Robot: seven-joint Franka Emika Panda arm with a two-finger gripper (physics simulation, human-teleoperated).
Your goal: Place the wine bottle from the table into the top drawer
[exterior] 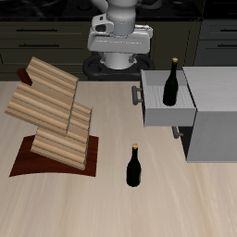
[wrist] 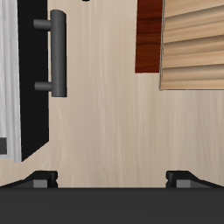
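A near-black wine bottle point(exterior: 134, 167) with a tan-gold cap stands upright on the beige table point(exterior: 111, 199), near its front edge. The pale grey top drawer point(exterior: 155, 111) is pulled out of the grey cabinet point(exterior: 218, 111); a look-alike bottle point(exterior: 171, 83) stands upright inside it. My gripper point(exterior: 118, 48) is open and empty, high above the back of the table, far from both bottles. In the wrist view my gripper point(wrist: 112, 179) looks down on bare table, with the drawer's dark bar handle point(wrist: 58, 52) off to one side. Only a dark sliver of the table bottle shows at the top edge of that view.
A stacked, slanted wooden rack point(exterior: 51, 111) on a dark brown base point(exterior: 28, 165) stands on the table across from the cabinet; it also shows in the wrist view point(wrist: 192, 44). A lower cabinet handle point(exterior: 176, 132) sticks out under the open drawer.
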